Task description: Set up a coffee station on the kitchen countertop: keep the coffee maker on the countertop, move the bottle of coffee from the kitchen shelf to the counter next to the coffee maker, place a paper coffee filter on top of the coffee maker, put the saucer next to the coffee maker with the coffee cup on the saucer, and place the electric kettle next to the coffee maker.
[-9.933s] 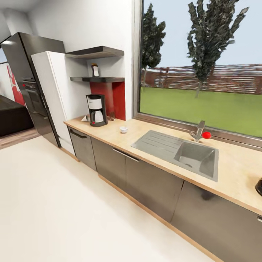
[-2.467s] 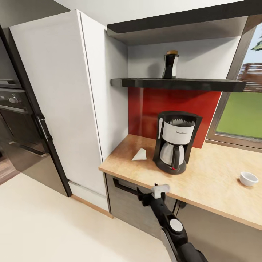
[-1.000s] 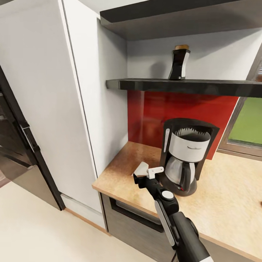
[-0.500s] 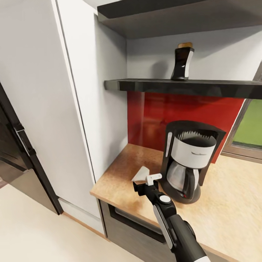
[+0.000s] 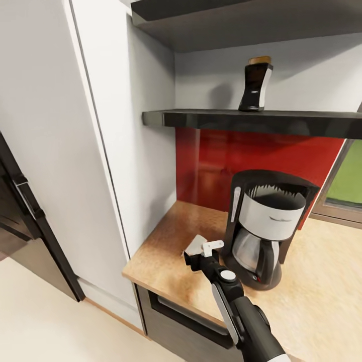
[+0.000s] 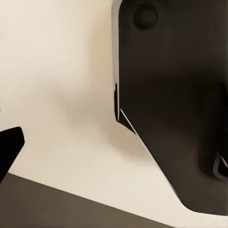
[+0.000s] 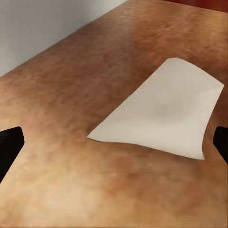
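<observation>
Standing at the worktop's left end is a tall white cabinet [image 5: 75,151], with a dark oven column [image 5: 20,221] partly seen beyond it. A wood-grain worktop [image 5: 166,251] is shown running rightward from the cabinet, backed by a red splashback [image 5: 216,161] and a white wall. A dark shelf [image 5: 251,119] is fixed above the splashback, and a second dark shelf [image 5: 241,20] is seen higher up.

A black and silver coffee maker [image 5: 266,226] with a glass carafe is set upright on the worktop, toward the back wall and near the left end. The bottle of coffee [image 5: 256,83], dark with a tan cap, is seen upright on the lower shelf, above the coffee maker and well apart from it.

The right arm [image 5: 236,311] is extended over the worktop's front edge, just left of the coffee maker. The right gripper [image 5: 200,254] is held above the paper coffee filter [image 5: 195,245], which lies flat on the worktop between the cabinet and the coffee maker. In the right wrist view the white filter [image 7: 166,114] is seen lying flat on the wood, with dark fingertips [image 7: 9,145] at the far edges of the picture, spread wide and apart from the paper.

In the left wrist view a dark robot part [image 6: 175,95] is seen against a pale floor [image 6: 61,85]; one dark fingertip [image 6: 9,145] is visible, and the left gripper's spread cannot be told.
</observation>
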`<state>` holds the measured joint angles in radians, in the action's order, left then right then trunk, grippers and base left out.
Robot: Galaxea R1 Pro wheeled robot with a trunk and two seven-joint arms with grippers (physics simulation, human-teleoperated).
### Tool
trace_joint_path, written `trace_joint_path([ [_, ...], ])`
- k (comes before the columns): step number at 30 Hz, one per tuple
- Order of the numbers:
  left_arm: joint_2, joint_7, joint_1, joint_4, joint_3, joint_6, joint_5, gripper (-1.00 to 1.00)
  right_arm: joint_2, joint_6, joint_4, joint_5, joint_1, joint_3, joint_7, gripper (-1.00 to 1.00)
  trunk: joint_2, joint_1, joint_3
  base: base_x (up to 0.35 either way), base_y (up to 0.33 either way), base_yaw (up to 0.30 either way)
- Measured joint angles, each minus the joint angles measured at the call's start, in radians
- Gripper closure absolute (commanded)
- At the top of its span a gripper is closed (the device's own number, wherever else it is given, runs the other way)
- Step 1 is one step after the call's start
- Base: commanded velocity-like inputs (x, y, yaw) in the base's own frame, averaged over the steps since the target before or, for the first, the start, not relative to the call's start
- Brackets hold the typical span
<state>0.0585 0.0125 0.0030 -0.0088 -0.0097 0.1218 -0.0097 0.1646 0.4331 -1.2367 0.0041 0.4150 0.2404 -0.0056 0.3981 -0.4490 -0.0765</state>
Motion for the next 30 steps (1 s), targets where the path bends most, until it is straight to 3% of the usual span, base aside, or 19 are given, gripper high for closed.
trace_joint_path([
  [30,0.0,0.0,0.0,-0.001,0.0,0.0,0.0,-1.0,-0.001,0.0,0.002,0.001,0.0,0.002,0.0,-1.0,0.0,0.0,0.0,0.04,0.0,0.0],
])
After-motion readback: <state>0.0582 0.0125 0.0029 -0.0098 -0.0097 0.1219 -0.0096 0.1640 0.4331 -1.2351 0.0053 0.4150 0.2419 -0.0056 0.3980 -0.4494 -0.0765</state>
